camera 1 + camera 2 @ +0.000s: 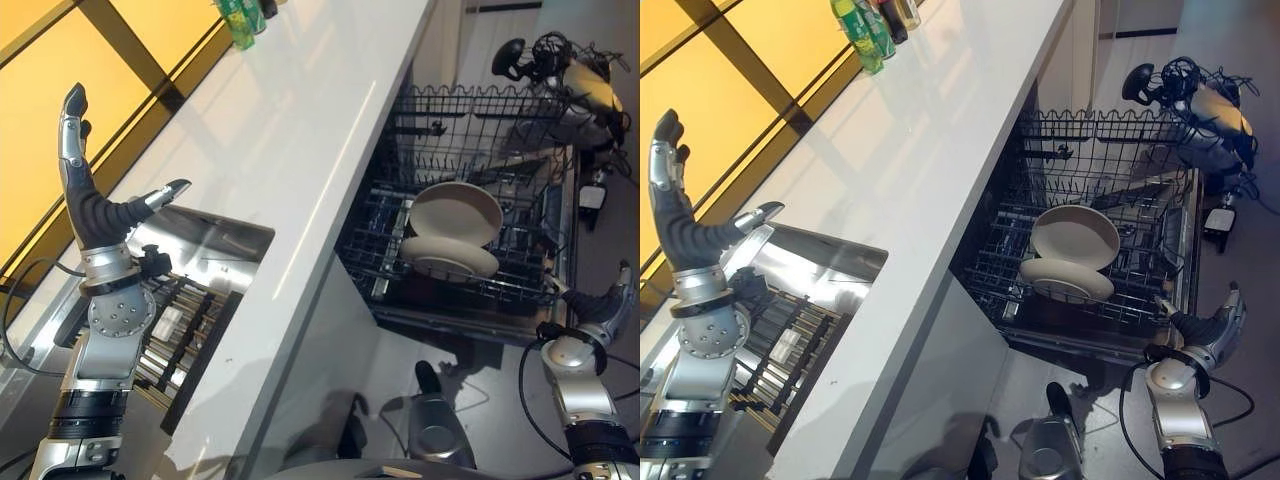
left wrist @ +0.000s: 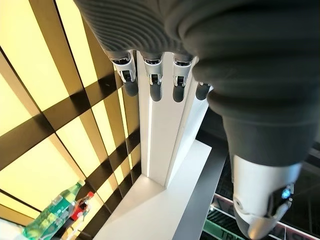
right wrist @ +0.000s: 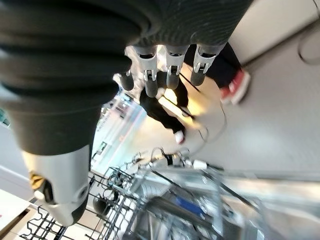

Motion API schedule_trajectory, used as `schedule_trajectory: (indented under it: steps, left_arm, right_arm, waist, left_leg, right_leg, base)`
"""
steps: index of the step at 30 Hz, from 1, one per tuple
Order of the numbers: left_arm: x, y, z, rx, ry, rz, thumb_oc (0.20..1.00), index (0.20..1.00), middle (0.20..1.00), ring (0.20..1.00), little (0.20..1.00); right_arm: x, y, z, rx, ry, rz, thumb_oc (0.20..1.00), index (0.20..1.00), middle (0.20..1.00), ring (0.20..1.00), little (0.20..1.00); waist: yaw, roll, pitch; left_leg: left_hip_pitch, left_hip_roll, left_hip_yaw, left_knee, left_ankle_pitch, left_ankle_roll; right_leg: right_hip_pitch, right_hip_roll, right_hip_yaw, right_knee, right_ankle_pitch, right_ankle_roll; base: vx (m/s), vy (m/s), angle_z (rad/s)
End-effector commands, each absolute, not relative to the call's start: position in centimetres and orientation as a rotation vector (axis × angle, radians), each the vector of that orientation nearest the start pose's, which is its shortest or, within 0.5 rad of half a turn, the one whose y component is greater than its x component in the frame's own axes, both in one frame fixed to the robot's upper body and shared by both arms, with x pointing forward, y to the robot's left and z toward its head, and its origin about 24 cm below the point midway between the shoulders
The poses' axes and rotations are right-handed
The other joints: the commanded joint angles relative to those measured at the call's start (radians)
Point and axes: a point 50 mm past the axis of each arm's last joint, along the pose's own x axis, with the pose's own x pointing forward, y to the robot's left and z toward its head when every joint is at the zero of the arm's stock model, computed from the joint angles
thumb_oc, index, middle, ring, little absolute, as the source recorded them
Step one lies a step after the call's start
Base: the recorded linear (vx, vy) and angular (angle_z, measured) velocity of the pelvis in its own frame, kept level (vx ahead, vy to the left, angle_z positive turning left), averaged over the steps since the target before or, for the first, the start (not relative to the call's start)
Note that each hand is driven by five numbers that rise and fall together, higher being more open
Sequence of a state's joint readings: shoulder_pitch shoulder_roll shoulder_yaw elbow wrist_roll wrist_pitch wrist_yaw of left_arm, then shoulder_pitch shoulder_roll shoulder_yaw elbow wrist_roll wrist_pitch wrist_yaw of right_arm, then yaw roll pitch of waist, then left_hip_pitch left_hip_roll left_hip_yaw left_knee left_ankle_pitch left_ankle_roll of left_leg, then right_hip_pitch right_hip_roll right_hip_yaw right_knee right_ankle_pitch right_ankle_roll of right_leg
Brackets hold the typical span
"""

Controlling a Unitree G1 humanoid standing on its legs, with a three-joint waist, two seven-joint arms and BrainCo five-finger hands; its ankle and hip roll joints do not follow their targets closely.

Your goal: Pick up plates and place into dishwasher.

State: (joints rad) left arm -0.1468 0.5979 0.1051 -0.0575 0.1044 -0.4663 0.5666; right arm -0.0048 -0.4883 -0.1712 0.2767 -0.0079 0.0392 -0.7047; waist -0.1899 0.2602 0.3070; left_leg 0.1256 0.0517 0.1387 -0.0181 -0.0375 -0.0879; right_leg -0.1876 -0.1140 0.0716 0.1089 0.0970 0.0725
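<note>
Two cream plates sit in the dishwasher's pulled-out lower rack (image 1: pixel 520 290). One plate (image 1: pixel 455 212) leans upright, and the other plate (image 1: pixel 450 258) lies flatter in front of it. My left hand (image 1: pixel 95 215) is raised over the sink at the left, its fingers straight and its thumb spread, holding nothing. My right hand (image 1: pixel 605 305) hangs low at the right, just off the rack's front right corner. It is open and empty, with its fingers (image 3: pixel 167 65) relaxed in the right wrist view.
A long white countertop (image 1: pixel 290 150) runs between the sink (image 1: pixel 200 250) and the dishwasher. A slatted rack (image 1: pixel 180 320) lies in the sink. Green bottles (image 1: pixel 860 30) stand at the counter's far end. The lower rack's wire side stands behind the plates.
</note>
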Motion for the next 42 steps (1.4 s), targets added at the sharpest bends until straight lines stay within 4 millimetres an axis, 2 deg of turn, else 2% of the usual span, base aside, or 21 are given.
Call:
schedule_trajectory:
  steps: [1, 2, 8, 10, 15, 18, 20, 21, 22, 24, 27, 35, 42]
  left_arm:
    - [24.8, 25.5, 17.9, 0.47, -0.875, 0.521, 1.0, 1.0, 1.0, 1.0, 1.0]
    - [24.9, 25.3, 18.0, 0.46, -0.888, 0.532, 1.0, 1.0, 1.0, 1.0, 1.0]
    - [25.5, 24.3, 18.2, 0.421, -0.912, 0.539, 1.0, 1.0, 1.0, 1.0, 1.0]
    - [25.8, 24.0, 18.4, 0.41, -0.92, 0.537, 1.0, 1.0, 1.0, 1.0, 1.0]
    - [26.0, 23.7, 18.7, 0.384, -0.927, 0.541, 1.0, 1.0, 1.0, 1.0, 1.0]
    - [25.9, 23.4, 18.9, 0.378, -0.933, 0.526, 1.0, 1.0, 1.0, 1.0, 1.0]
    - [25.9, 23.2, 19.1, 0.374, -0.937, 0.52, 1.0, 1.0, 1.0, 1.0, 1.0]
    - [26.1, 23.0, 19.2, 0.376, -0.941, 0.513, 1.0, 1.0, 1.0, 1.0, 1.0]
    - [26.1, 23.0, 19.3, 0.377, -0.942, 0.514, 1.0, 1.0, 1.0, 1.0, 1.0]
    - [26.5, 22.8, 19.4, 0.387, -0.944, 0.51, 1.0, 1.0, 1.0, 1.0, 1.0]
    - [26.8, 22.6, 19.7, 0.397, -0.95, 0.502, 1.0, 1.0, 1.0, 1.0, 1.0]
    - [27.4, 21.9, 20.3, 0.407, -0.949, 0.481, 1.0, 1.0, 1.0, 1.0, 1.0]
    - [27.7, 22.0, 20.4, 0.406, -0.93, 0.482, 1.0, 1.0, 1.0, 1.0, 1.0]
  right_arm:
    - [23.3, -31.9, 7.1, -0.504, -0.085, -0.81, 1.0, 1.0, 1.0, 1.0, 1.0]
    - [23.9, -31.8, 7.1, -0.475, -0.094, -0.804, 1.0, 1.0, 1.0, 1.0, 1.0]
    - [26.4, -32.1, 8.5, -0.405, -0.144, -0.783, 1.0, 1.0, 1.0, 1.0, 1.0]
    - [27.4, -32.4, 9.8, -0.406, -0.18, -0.801, 1.0, 1.0, 1.0, 1.0, 1.0]
    - [29.2, -32.4, 12.4, -0.363, -0.239, -0.786, 1.0, 1.0, 1.0, 1.0, 1.0]
    - [30.3, -31.3, 13.1, -0.303, -0.241, -0.656, 1.0, 1.0, 1.0, 1.0, 1.0]
    - [31.1, -30.1, 13.0, -0.231, -0.216, -0.502, 1.0, 1.0, 1.0, 1.0, 1.0]
    - [31.7, -28.8, 12.8, -0.179, -0.208, -0.391, 1.0, 1.0, 1.0, 1.0, 1.0]
    - [31.8, -28.5, 12.8, -0.166, -0.208, -0.371, 1.0, 1.0, 1.0, 1.0, 1.0]
    - [32.3, -27.0, 12.1, -0.085, -0.184, -0.226, 1.0, 1.0, 1.0, 1.0, 1.0]
    - [32.9, -25.8, 11.8, -0.107, -0.163, -0.135, 1.0, 1.0, 1.0, 1.0, 1.0]
    - [34.2, -22.4, 12.0, -0.157, -0.142, -0.012, 1.0, 1.0, 1.0, 1.0, 1.0]
    - [35.0, -20.7, 12.7, -0.193, -0.141, 0.038, 1.0, 1.0, 1.0, 1.0, 1.0]
  waist:
    - [-0.031, -0.019, -0.023]
    - [-0.027, -0.011, 0.007]
    - [-0.004, 0.022, 0.081]
    - [0.001, 0.035, 0.105]
    - [0.007, 0.06, 0.135]
    - [0.014, 0.066, 0.141]
    - [0.02, 0.067, 0.143]
    - [0.026, 0.063, 0.145]
    - [0.027, 0.062, 0.146]
    - [0.037, 0.054, 0.147]
    - [0.05, 0.05, 0.148]
    - [0.083, 0.037, 0.148]
    - [0.12, 0.014, 0.135]
  left_leg:
    - [-0.194, -0.014, -0.012, 0.279, -0.093, 0.004]
    - [-0.227, -0.017, -0.008, 0.307, -0.096, 0.002]
    - [-0.313, -0.031, -0.009, 0.363, -0.098, -0.007]
    - [-0.336, -0.033, -0.012, 0.377, -0.096, -0.008]
    - [-0.372, -0.053, -0.041, 0.396, -0.096, -0.01]
    - [-0.379, -0.06, -0.052, 0.394, -0.092, -0.009]
    - [-0.383, -0.063, -0.06, 0.393, -0.089, -0.009]
    - [-0.39, -0.062, -0.066, 0.396, -0.086, -0.011]
    - [-0.393, -0.062, -0.067, 0.397, -0.086, -0.011]
    - [-0.402, -0.061, -0.077, 0.404, -0.084, -0.012]
    - [-0.411, -0.062, -0.085, 0.41, -0.081, -0.013]
    - [-0.411, -0.073, -0.113, 0.422, -0.083, -0.007]
    - [-0.41, -0.079, -0.127, 0.436, -0.088, -0.004]
  right_leg:
    - [-0.025, -0.216, 0.044, 0.261, -0.212, 0.117]
    - [-0.062, -0.228, 0.039, 0.285, -0.209, 0.114]
    - [-0.151, -0.253, 0.04, 0.33, -0.201, 0.097]
    - [-0.18, -0.256, 0.043, 0.349, -0.202, 0.09]
    - [-0.227, -0.24, 0.065, 0.382, -0.213, 0.077]
    - [-0.233, -0.234, 0.072, 0.387, -0.218, 0.07]
    - [-0.235, -0.234, 0.073, 0.389, -0.22, 0.067]
    - [-0.238, -0.233, 0.073, 0.393, -0.222, 0.064]
    - [-0.239, -0.234, 0.072, 0.395, -0.222, 0.063]
    - [-0.242, -0.233, 0.07, 0.403, -0.223, 0.061]
    - [-0.242, -0.234, 0.067, 0.408, -0.225, 0.06]
    - [-0.208, -0.239, 0.053, 0.404, -0.223, 0.058]
    - [-0.164, -0.252, 0.032, 0.389, -0.223, 0.055]
  base:
    - [-0.21, 0.128, -0.47]
    - [-0.22, 0.117, -0.6]
    - [-0.11, 0.066, -0.45]
    - [-0.06, 0.038, -0.46]
    - [0.0, 0.04, -0.12]
    - [0.02, 0.023, -0.01]
    - [0.01, 0.006, 0.05]
    - [0.0, -0.013, 0.08]
    - [-0.01, -0.039, 0.07]
    - [-0.01, -0.042, 0.06]
    - [0.0, -0.035, 0.08]
    - [0.04, -0.004, 0.08]
    - [0.07, 0.055, 0.1]
